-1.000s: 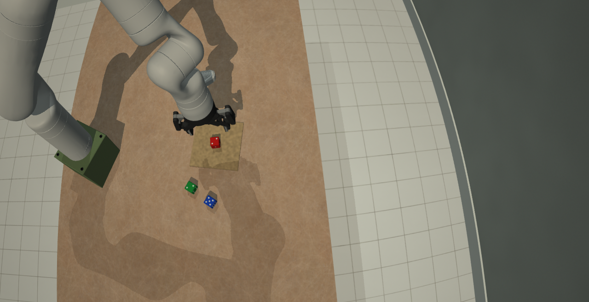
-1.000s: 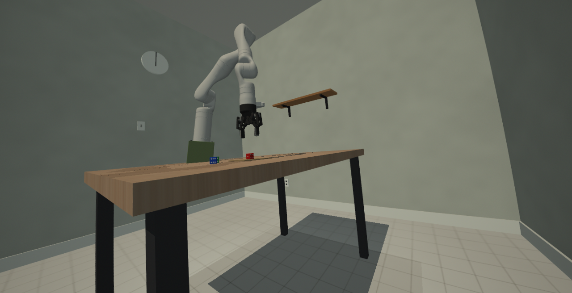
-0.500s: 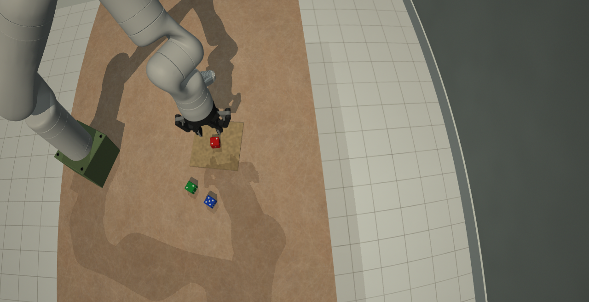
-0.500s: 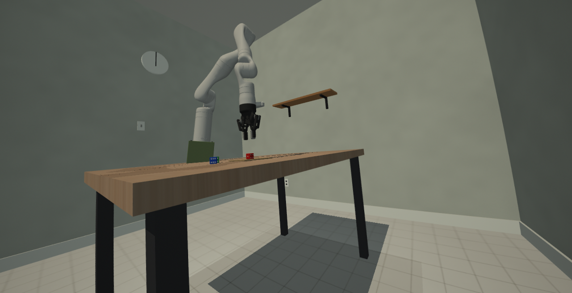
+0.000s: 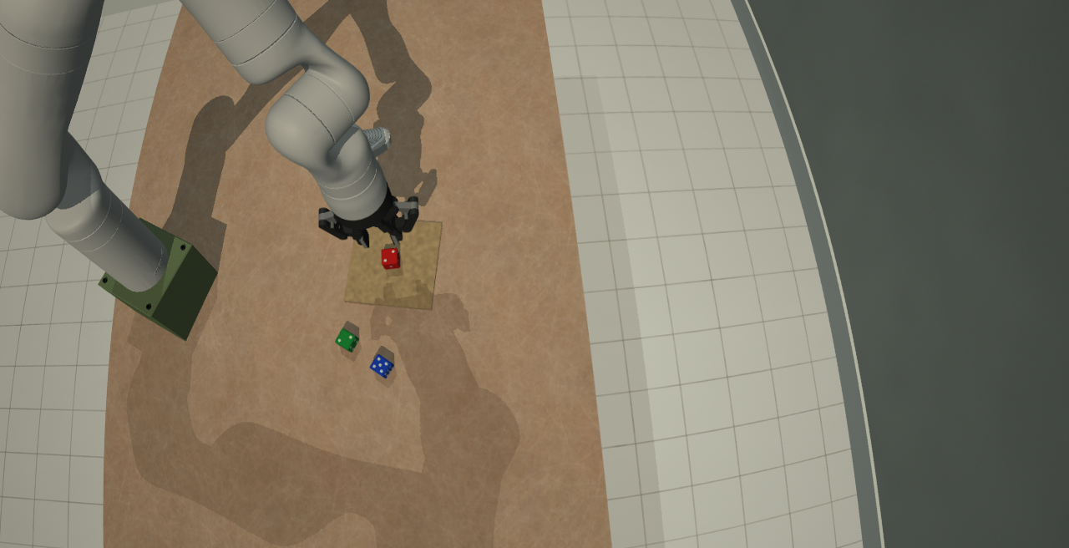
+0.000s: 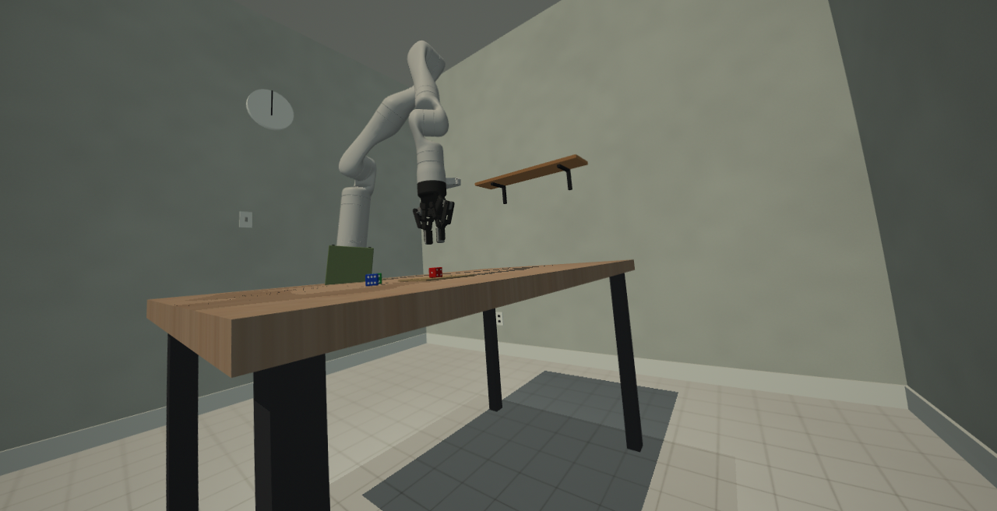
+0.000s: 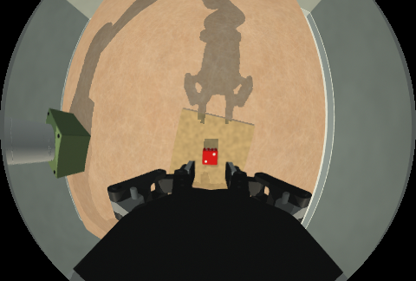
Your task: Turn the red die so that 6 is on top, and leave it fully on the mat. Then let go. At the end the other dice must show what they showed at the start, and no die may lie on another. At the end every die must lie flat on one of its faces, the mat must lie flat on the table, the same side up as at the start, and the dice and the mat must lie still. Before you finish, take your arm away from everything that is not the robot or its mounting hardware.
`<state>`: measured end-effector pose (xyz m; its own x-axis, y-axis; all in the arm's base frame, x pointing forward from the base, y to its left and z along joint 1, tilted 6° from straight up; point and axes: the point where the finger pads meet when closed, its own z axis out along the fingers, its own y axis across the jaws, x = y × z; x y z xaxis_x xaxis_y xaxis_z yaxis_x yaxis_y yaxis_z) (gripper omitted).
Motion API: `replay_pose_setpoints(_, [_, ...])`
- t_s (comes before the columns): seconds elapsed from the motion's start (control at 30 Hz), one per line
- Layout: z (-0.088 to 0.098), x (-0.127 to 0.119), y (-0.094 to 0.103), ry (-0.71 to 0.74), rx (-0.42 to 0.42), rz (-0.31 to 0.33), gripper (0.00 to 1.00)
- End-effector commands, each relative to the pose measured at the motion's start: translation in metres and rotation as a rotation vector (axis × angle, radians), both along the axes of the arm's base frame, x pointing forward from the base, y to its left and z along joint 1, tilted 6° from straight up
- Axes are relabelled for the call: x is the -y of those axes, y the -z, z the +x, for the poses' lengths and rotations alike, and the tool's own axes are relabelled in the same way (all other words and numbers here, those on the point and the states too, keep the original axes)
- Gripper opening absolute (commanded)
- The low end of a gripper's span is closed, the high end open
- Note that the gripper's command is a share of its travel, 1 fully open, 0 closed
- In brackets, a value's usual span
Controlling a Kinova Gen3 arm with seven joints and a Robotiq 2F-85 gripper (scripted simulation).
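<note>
Red die [image 5: 389,257] [image 6: 435,272] [image 7: 210,157] on the mat, two on top, and the claw parted above it

From where I'm standing, the die sits flat and fully on the yellowish mat [image 5: 418,276] [image 6: 411,280] [image 7: 186,129], with table showing around all the mat's edges in the top view. Its upper face carries two white pips, so the six is not up. The claw [image 5: 382,243] [image 6: 434,241] [image 7: 210,169] hangs well clear above it, pointing down, its fingers part-way open with nothing gripped between them. Seen from the wrist, the die lies beyond the fingertips, lined up with the gap.

Two more dice rest off the mat on the bench [image 5: 261,365] [image 6: 348,312] [image 7: 143,77]: a green die [image 5: 347,339] [image 6: 380,278] showing two on top, and just beside it, apart, a blue die [image 5: 381,365] [image 6: 372,280] showing five. From the side, the blue one turns a six-pip face outward and hides most of the green. Neither is stacked on anything else.

The pale arm [image 5: 317,96] [image 6: 428,121] rises from a dark green block [image 5: 194,290] [image 6: 348,263] [image 7: 74,151], bends high over the bench and comes down above the mat. A round clock [image 6: 269,109] and a wooden shelf [image 6: 533,171] hang on the walls behind
</note>
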<state>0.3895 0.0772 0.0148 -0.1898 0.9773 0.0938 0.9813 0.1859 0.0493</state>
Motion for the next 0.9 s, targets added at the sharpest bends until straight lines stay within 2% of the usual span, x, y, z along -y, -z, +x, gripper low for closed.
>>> replay_pose_setpoints(0.0, [0.0005,0.0,-0.0005,0.0,0.001,0.0,0.41])
replay_pose_setpoints(0.53, [0.0005,-0.0001,0.0002,0.0,0.001,0.0,0.41])
replay_pose_setpoints(0.87, [0.0006,-0.0006,0.0073,0.0,0.0,-0.001,0.41])
